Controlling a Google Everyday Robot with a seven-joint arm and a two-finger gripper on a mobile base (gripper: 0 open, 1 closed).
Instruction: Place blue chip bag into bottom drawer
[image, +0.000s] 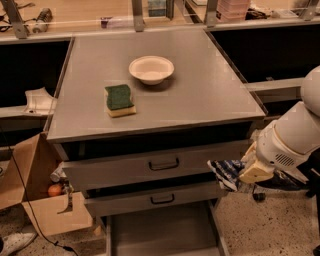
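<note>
Done so far: the blue chip bag (224, 173) is off every surface and carried by the gripper (241, 175). The bottom drawer (160, 231) stands pulled out, its flat grey floor showing.
Left to do: bring the bag over the tray, lower it, release it and draw the arm clear. Nothing lies in the drawer yet, as far as its visible part shows.
Stage: by my judgement about midway, with the pick done and the placing not yet begun.
Bag's place: in the air by the right front corner of the cabinet, about level with the gap between the two higher drawers (163, 164). It is above the open tray and off to its right, not over it.
Claw: closed on the middle of the bag, whose crumpled foil sticks out to the left and right. The fingertips seem sunk into the folds, so the exact bite is hard to read.
Arm pose: the white forearm (292, 137) enters from the right edge and slopes down to the left. The wrist is its lowest part and the tan fingers point toward the drawer fronts.
Left alone: the white bowl (151, 69) and the sponge (120, 99) sit apart on the table top (210, 95).
</note>
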